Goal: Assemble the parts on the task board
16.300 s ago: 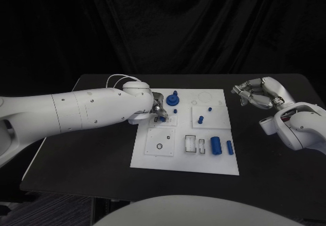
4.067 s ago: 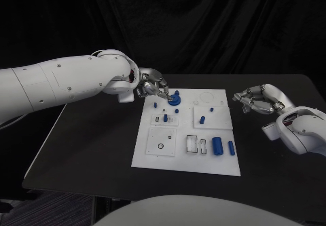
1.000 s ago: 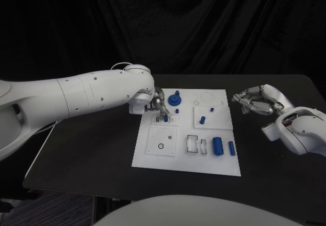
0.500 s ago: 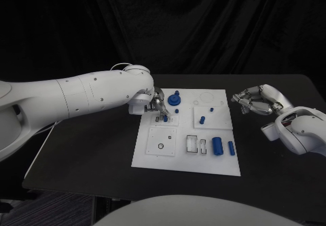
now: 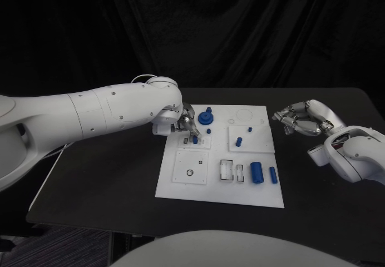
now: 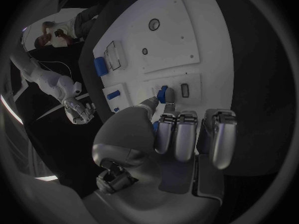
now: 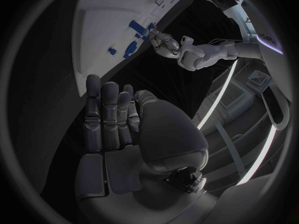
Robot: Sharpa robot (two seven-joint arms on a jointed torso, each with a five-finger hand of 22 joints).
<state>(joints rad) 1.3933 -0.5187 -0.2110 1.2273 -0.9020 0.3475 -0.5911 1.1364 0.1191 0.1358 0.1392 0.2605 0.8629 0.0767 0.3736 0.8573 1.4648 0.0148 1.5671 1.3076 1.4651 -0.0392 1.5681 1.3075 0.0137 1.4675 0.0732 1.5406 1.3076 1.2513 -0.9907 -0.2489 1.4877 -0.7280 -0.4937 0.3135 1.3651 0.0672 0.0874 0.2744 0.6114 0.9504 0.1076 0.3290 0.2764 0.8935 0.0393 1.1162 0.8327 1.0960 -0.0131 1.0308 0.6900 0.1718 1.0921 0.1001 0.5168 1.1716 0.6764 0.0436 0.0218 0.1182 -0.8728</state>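
Left hand [image 5: 186,123] at the far-left part of the task board [image 5: 208,189], fingertips pinching a small blue peg [image 6: 164,93] over a slot. Right hand [image 5: 303,119] off the board's right edge, fingers curled in, holding nothing. Peg probably light, rigid, smooth plastic, prone to slip; best pinched at its upper end, kept upright. No readable writing or brand anywhere.

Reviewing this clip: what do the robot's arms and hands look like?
Both arms are bulky, smooth white shells with small dark dots on the left arm. A thin white cable loops at its wrist. The left hand and right hand are silver metal with segmented fingers.
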